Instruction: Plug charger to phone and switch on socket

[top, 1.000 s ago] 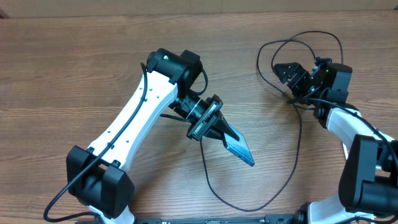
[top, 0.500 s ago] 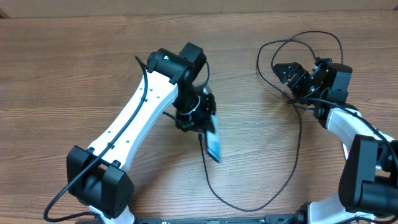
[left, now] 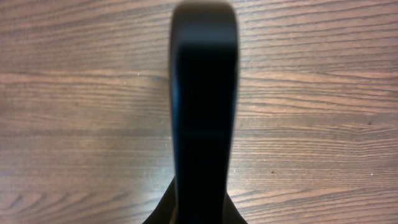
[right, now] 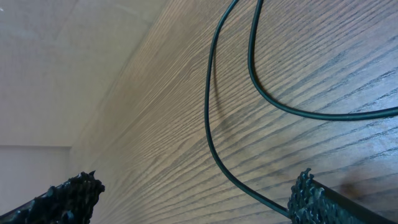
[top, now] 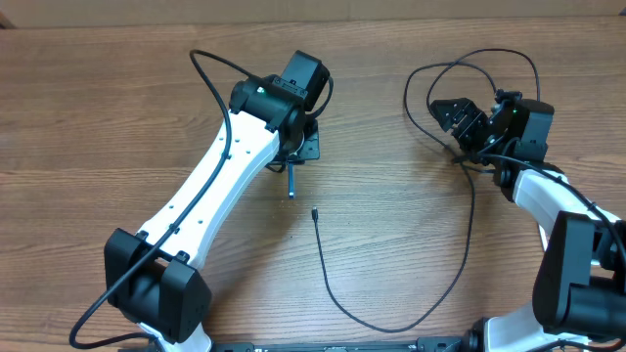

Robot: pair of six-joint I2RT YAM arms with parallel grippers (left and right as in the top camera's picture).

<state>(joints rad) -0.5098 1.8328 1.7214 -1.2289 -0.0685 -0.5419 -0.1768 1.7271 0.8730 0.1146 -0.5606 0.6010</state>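
**Left to right.** The left gripper (top: 294, 159) is pinching the phone (top: 291, 184) edge-on, with its jaws pressed against the phone's faces. The phone is projecting past the fingertips over the wooden table (top: 117, 98). In the left wrist view the phone is showing only as a blurred dark slab (left: 204, 112), with its screen hidden.

The charger (top: 337, 298) is lying loose. Its connector tip (top: 314, 212) is resting just beyond the phone's free end, apart from it. Its other end is getting lost among the loops by the right arm.

The right gripper (top: 445, 110) is standing with jaws spread wide, gripping nothing. Two cable strands (right: 214, 124) are passing ahead of its fingertips (right: 69, 193).

**Count:** one phone, one charger, two grippers.
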